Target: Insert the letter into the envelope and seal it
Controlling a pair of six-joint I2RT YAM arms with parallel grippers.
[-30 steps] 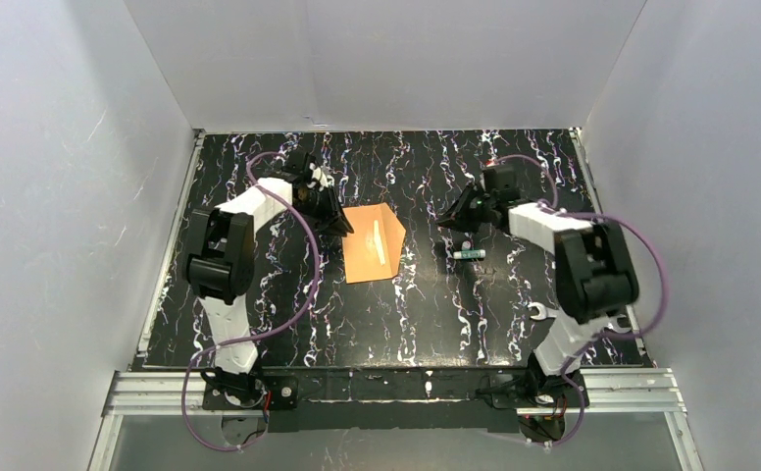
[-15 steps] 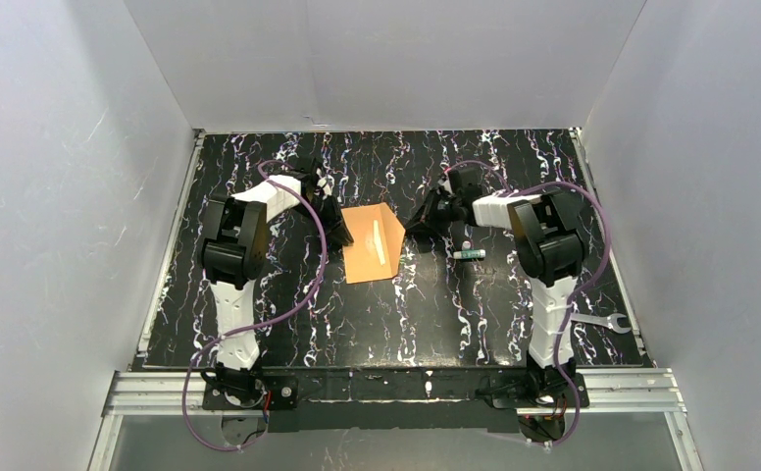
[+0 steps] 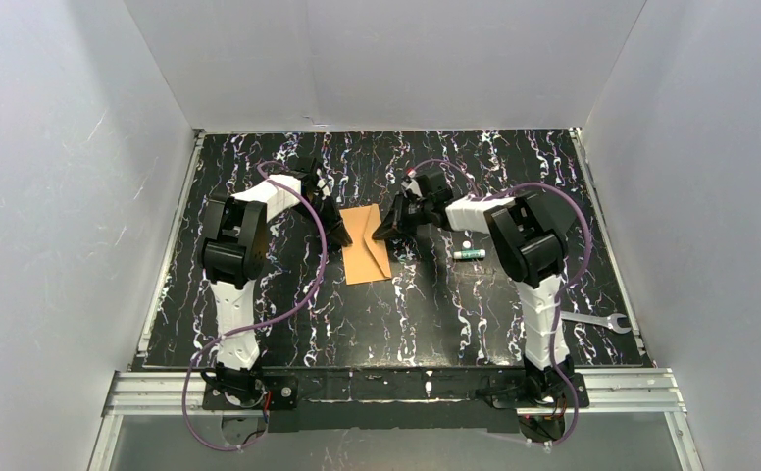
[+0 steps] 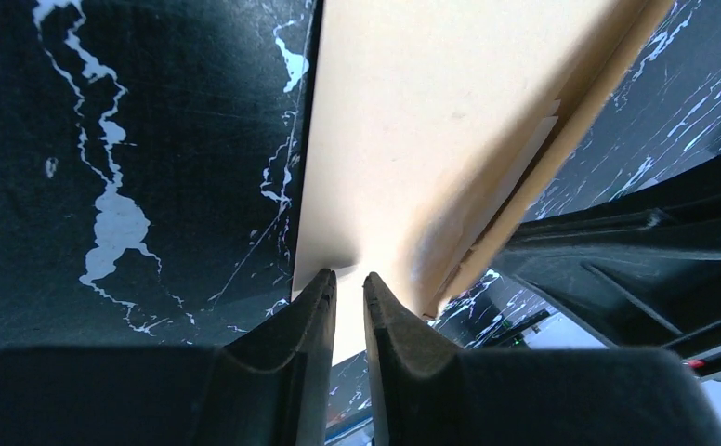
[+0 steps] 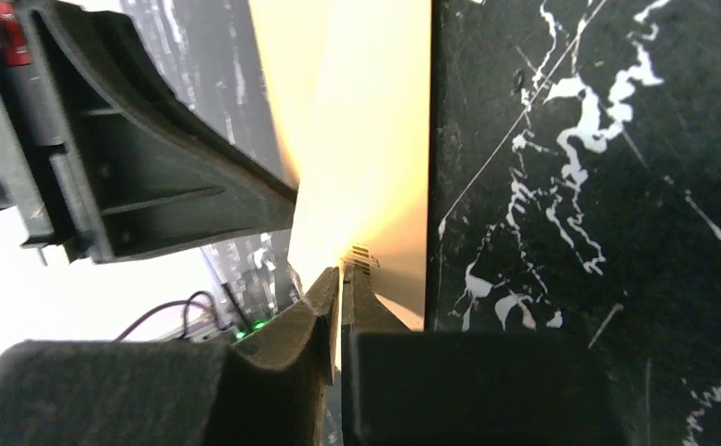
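Observation:
The orange-brown envelope (image 3: pixel 365 247) lies flat on the table between my two grippers, with its flap folded over to the left. My left gripper (image 3: pixel 335 228) is at the envelope's left edge. In the left wrist view the left gripper (image 4: pixel 347 277) is nearly shut, with the envelope (image 4: pixel 403 139) showing between its fingertips. My right gripper (image 3: pixel 388 224) is at the envelope's right edge. In the right wrist view the right gripper (image 5: pixel 342 271) is shut on the thin paper edge of the envelope (image 5: pixel 366 139). The letter shows as a white strip under the flap.
A green-and-white glue stick (image 3: pixel 469 254) and a small white cap (image 3: pixel 466 242) lie just right of the right gripper. A wrench (image 3: pixel 600 322) lies at the table's right front. White walls enclose the black marbled table (image 3: pixel 435 314).
My right gripper has moved left from the glue stick to the envelope's right edge. The flap, open to the right and showing a pale strip, now lies folded over. The left gripper stayed.

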